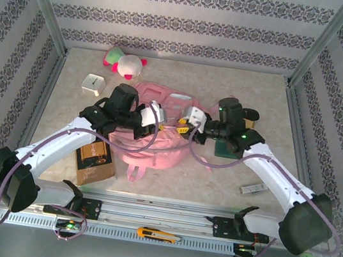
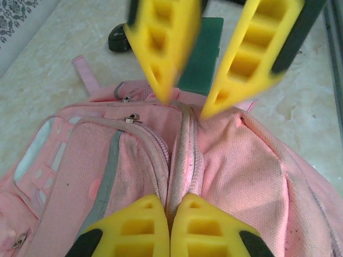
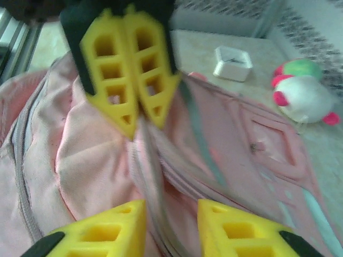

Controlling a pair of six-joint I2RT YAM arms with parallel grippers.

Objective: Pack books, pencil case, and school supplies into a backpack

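Striped walls stand round a pale table (image 1: 227,188). On the middle of it lies the pink backpack (image 1: 155,152), between the two arms. At the bag's top the left gripper (image 2: 170,203) is clenched tight on the zip edge. Facing it, the right gripper (image 3: 171,209) has its fingers apart, with a fold of the bag between them. By the left arm lies the brown book (image 1: 94,159). Just beside the right arm is the green pencil case (image 1: 225,151), and the grey bar (image 1: 253,188) lies near the front right
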